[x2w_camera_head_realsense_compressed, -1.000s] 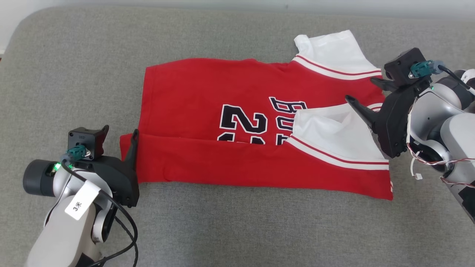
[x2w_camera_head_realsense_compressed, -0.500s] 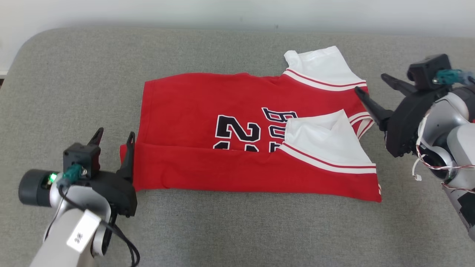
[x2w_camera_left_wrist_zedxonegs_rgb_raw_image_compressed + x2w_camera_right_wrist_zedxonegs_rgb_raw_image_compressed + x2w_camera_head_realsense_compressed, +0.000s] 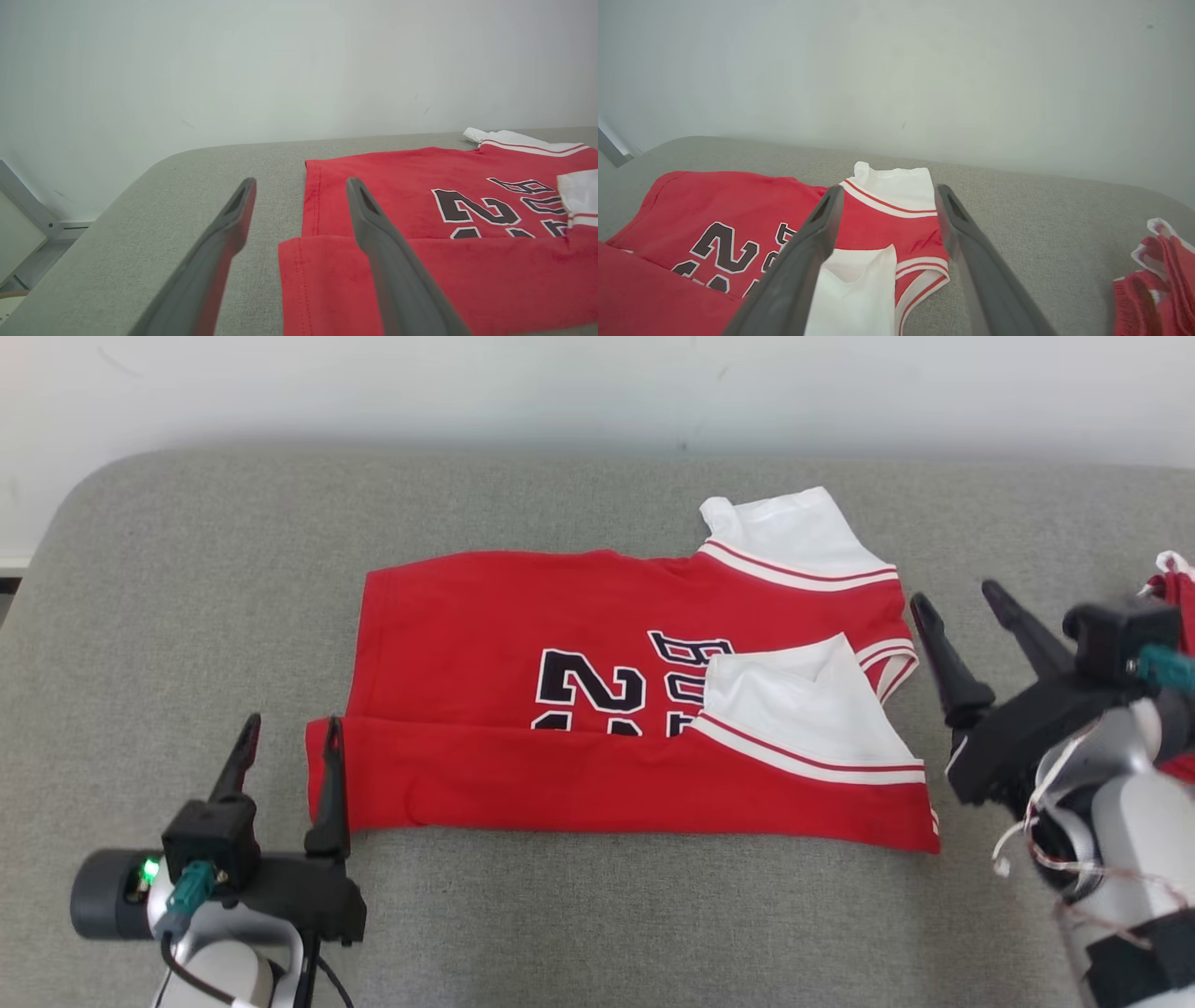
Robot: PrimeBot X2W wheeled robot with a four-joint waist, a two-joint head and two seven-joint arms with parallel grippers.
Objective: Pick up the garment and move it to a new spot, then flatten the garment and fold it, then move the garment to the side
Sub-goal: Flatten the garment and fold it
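The garment [image 3: 485, 616] is a red jersey with white sleeves and a dark number, lying flat on the grey couch [image 3: 187, 569]. Its near long edge is folded up over the number, and one white sleeve [image 3: 803, 709] lies folded onto the body. My left gripper [image 3: 290, 728] stands open at the garment's left end, its inner finger just over the folded corner, holding nothing. My right gripper [image 3: 955, 597] is open beside the collar end, clear of the cloth. The left wrist view shows the left gripper [image 3: 301, 184] and the garment [image 3: 397, 177]. The right wrist view looks between the right gripper's [image 3: 888, 189] fingers onto the garment [image 3: 714, 196].
A second red and white cloth [image 3: 1176, 588] lies bunched at the couch's far right, behind my right wrist, and also appears as the red cloth [image 3: 1157, 270]. A pale wall [image 3: 560, 383] rises behind the couch. The couch's rounded left corner [image 3: 154, 163] drops off past the garment.
The camera has tilted up, showing more wall. Both arms have drawn back toward me; the right gripper has left the sleeve and swung to point up the view. Both stayed open.
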